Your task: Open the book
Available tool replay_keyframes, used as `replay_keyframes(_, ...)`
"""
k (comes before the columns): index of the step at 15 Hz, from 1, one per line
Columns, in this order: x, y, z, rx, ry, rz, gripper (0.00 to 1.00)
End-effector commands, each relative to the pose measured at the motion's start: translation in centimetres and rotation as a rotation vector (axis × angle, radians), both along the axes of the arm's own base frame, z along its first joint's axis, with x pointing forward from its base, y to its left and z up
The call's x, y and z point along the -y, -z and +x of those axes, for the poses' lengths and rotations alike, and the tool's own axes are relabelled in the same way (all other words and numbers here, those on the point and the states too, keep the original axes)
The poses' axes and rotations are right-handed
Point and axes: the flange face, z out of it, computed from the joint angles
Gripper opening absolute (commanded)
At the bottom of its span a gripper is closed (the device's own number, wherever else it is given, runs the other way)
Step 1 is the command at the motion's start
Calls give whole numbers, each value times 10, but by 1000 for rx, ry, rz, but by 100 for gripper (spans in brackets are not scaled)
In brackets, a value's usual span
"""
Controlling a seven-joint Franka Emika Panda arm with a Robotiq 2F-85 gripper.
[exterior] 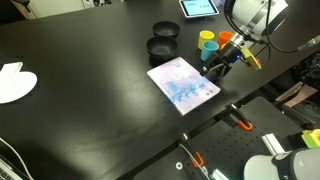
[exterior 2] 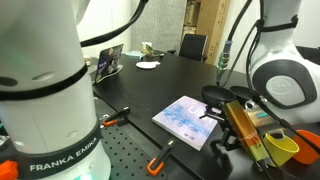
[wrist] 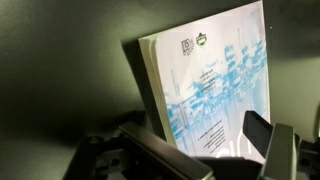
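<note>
Hand (wrist: 205, 152) sits nearest at the bottom of the wrist view, fingers (wrist: 264, 135) spread apart, released, nothing clamped. One dark finger is over the right part of the book (wrist: 215, 85) cover, the other is lower left past the page edge. Can't tell if either touches the book.

Book is closed and flat on the black worktop (exterior: 90, 60), pink cover with blue blotches up. White page edges show along its left side in the wrist view.

In an exterior view the book (exterior: 183, 85) lies right of centre, close to the worktop's near edge, with the hand (exterior: 213, 70) at its far right corner.

Near bowl (exterior: 160, 48) is just beyond the book's far left corner, far bowl (exterior: 166, 29) just behind it. Yellow cup (exterior: 205, 37), blue cup (exterior: 209, 48) and orange cup (exterior: 226, 40) cluster right of the bowls, just beyond the hand. Tablet (exterior: 198, 8) is at the far edge. White shape (exterior: 14, 82) is at the far left, well apart. Orange clamp (exterior: 241, 126) is below the near edge.

In an exterior view the robot's own white arm (exterior 2: 40, 100) fills the left foreground.
</note>
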Motion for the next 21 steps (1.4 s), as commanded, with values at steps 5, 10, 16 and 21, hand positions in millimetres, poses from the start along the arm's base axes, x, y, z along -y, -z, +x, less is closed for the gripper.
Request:
replay_keyframes(5, -15, -4, -3, 46, 11, 14, 100)
replay_keyframes(10, -24, -8, -5, 62, 19, 3, 89)
replay_keyframes(16, -26, -14, -5, 106, 41, -63, 37)
replay_keyframes(21, -25, -13, -2, 105, 92, -94, 12)
